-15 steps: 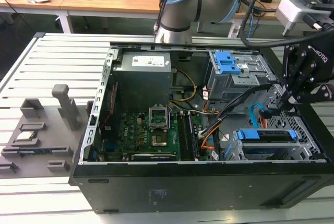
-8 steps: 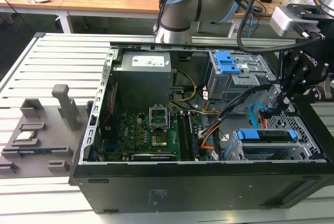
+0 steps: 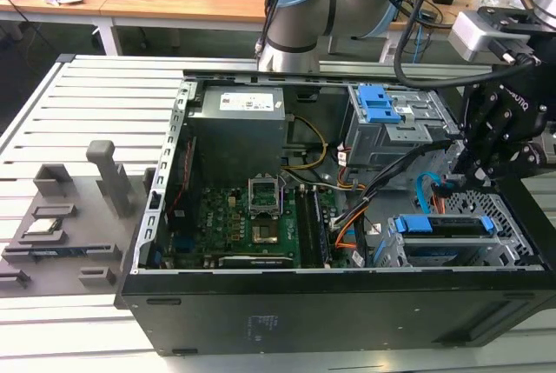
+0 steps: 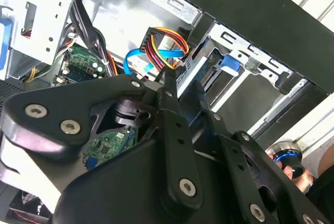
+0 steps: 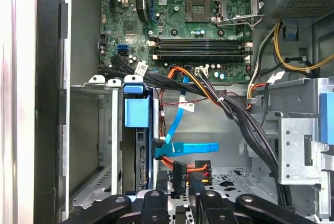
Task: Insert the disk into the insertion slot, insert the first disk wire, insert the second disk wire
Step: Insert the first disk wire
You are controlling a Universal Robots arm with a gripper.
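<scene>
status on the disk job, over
Gripper shut on a disk wire, red and yellow strands. Disk seated in the insertion slot. Blue cable loops close beside the gripper.

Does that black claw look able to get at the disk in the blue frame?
Probably yes. The gripper, shut on a black plug, hangs right beside the disk, and the case stands open; only some cables lie close by.

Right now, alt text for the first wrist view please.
The black gripper grips a black wire plug with red and orange leads beside the blue-framed hard disk, seated in the silver sheet-metal drive cage. A flat blue cable and green motherboard lie beyond.
</scene>
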